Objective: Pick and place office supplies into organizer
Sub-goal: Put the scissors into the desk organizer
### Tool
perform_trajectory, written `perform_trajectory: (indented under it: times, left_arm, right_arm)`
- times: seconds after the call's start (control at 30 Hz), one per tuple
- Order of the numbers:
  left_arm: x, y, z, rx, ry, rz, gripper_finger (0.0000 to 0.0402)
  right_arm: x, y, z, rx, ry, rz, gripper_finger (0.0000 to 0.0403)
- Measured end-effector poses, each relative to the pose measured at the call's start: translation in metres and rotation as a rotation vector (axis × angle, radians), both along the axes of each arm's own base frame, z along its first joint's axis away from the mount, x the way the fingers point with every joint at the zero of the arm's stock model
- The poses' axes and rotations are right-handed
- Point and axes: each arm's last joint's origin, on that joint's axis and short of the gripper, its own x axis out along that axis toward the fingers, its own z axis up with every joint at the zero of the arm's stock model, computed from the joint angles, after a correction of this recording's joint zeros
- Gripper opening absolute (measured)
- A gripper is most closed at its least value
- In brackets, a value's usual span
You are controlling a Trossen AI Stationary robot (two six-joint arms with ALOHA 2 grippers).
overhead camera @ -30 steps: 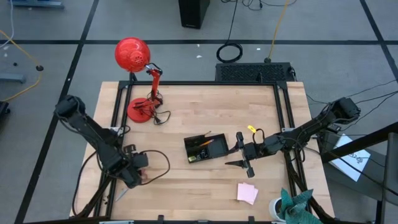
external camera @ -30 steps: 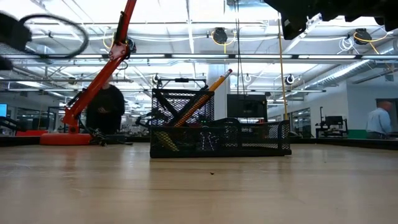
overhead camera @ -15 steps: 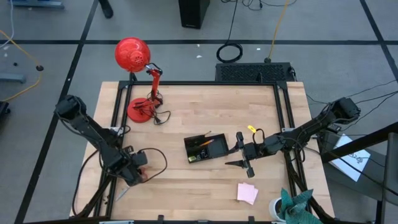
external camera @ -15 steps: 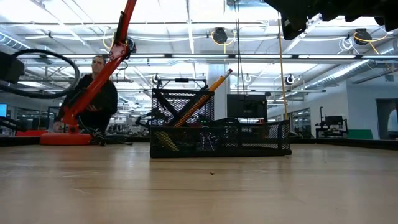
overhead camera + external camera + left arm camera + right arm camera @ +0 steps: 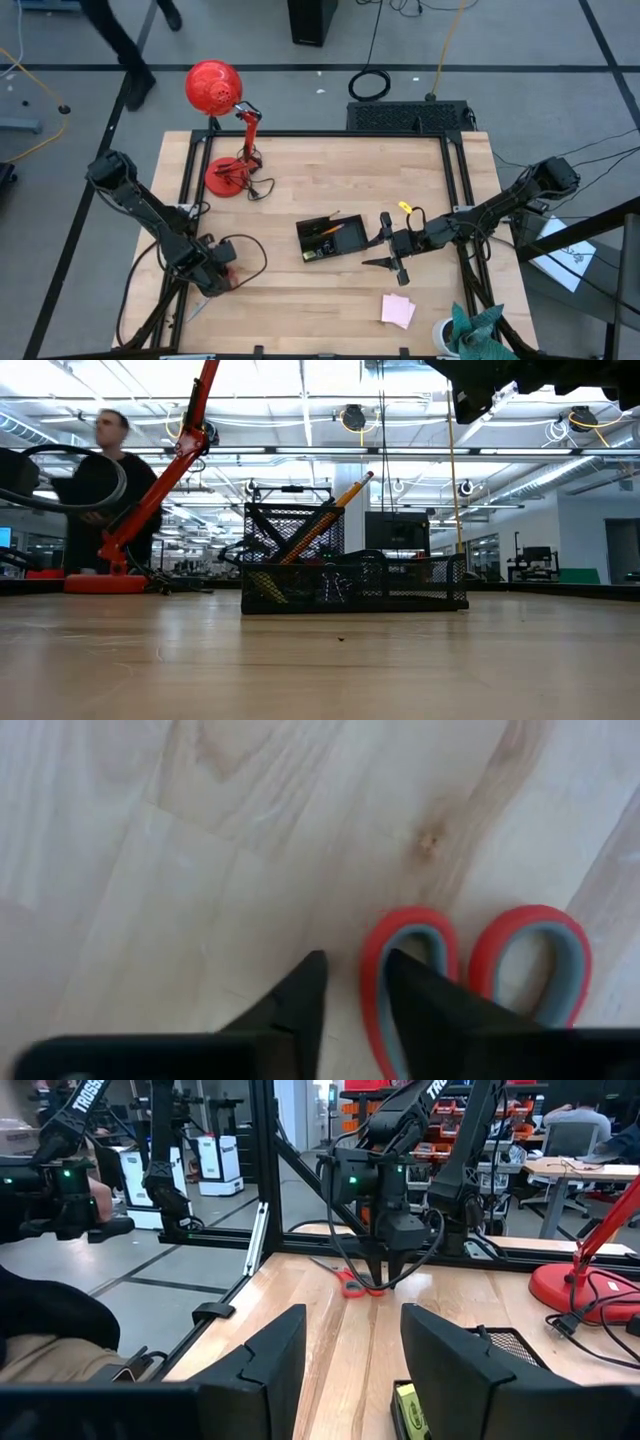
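The red-handled scissors (image 5: pixel 470 970) lie flat on the wood near the table's near-left corner; the right wrist view shows them (image 5: pixel 352 1287) under the left arm. My left gripper (image 5: pixel 355 985) points down over their handles, fingers slightly apart. The black mesh organizer (image 5: pixel 330 238) stands mid-table with orange pencils (image 5: pixel 330 515) leaning in its tall compartment and a yellow-green piece (image 5: pixel 410 1405) inside. My right gripper (image 5: pixel 384 246) hovers open just right of the organizer. The pink sticky-note pad (image 5: pixel 397 310) lies flat near the table's near edge. My left gripper comes at the scissors from above, pointing down. One finger (image 5: pixel 420 995) stands over the inside of one handle loop, and the other (image 5: pixel 300 990) is outside that loop's rim (image 5: pixel 372 982). Whether either finger touches the rim, I cannot tell.
The red desk lamp's base (image 5: pixel 225 180) sits at the far-left of the table, with its head (image 5: pixel 212 87) beyond the edge. A teal object (image 5: pixel 475 335) is at the near-right corner. A person (image 5: pixel 100 490) walks past beyond the far-left side. Bare wood lies between the scissors and the organizer.
My left gripper has come down toward the scissors and shifted slightly toward the table's left edge, its cable loop dropping with it. A person has walked across behind the table's far-left side. My right arm has kept still.
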Motion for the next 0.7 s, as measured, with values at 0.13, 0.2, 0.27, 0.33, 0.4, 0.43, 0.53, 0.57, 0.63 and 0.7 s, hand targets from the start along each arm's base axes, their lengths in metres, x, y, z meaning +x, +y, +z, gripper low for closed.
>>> perform_trajectory:
  times: [0.13,0.2,0.27,0.33,0.4,0.43,0.53,0.57,0.63,0.7]
  left_arm:
    - [0.000,0.001,0.000,0.020,-0.004,0.003,0.0029]
    - [0.000,0.001,0.000,0.026,-0.018,0.005,0.0013]
    - [0.001,0.001,0.000,0.037,-0.041,-0.002,0.0017]
    - [0.002,0.000,-0.001,0.055,-0.074,-0.019,0.0020]
    - [0.003,-0.002,0.000,0.072,-0.118,-0.035,0.0016]
    - [0.005,-0.003,0.001,0.084,-0.144,-0.038,0.0012]
    - [0.012,-0.005,0.004,0.146,-0.257,-0.043,0.0007]
    - [0.014,-0.006,0.006,0.159,-0.294,-0.061,0.0009]
    - [0.021,-0.012,0.011,0.141,-0.366,-0.112,0.0013]
    - [0.029,-0.014,0.015,0.159,-0.426,-0.150,0.0013]
  right_arm:
    - [0.000,0.000,0.000,0.000,-0.001,0.000,0.0155]
    - [0.000,0.000,0.000,0.000,-0.001,0.000,0.0155]
    - [0.000,0.000,0.000,0.000,-0.001,0.000,0.0154]
    - [0.000,0.000,0.000,0.000,-0.001,0.000,0.0153]
    - [0.000,0.000,0.000,0.000,-0.001,0.000,0.0154]
    - [0.000,0.000,0.000,0.000,-0.001,0.000,0.0155]
    - [0.000,0.000,0.000,0.000,-0.001,0.000,0.0154]
    - [0.000,0.000,0.000,0.000,-0.001,0.000,0.0152]
    - [0.000,0.000,0.000,0.000,0.000,-0.002,0.0151]
    - [0.000,0.000,0.000,0.000,-0.001,-0.004,0.0151]
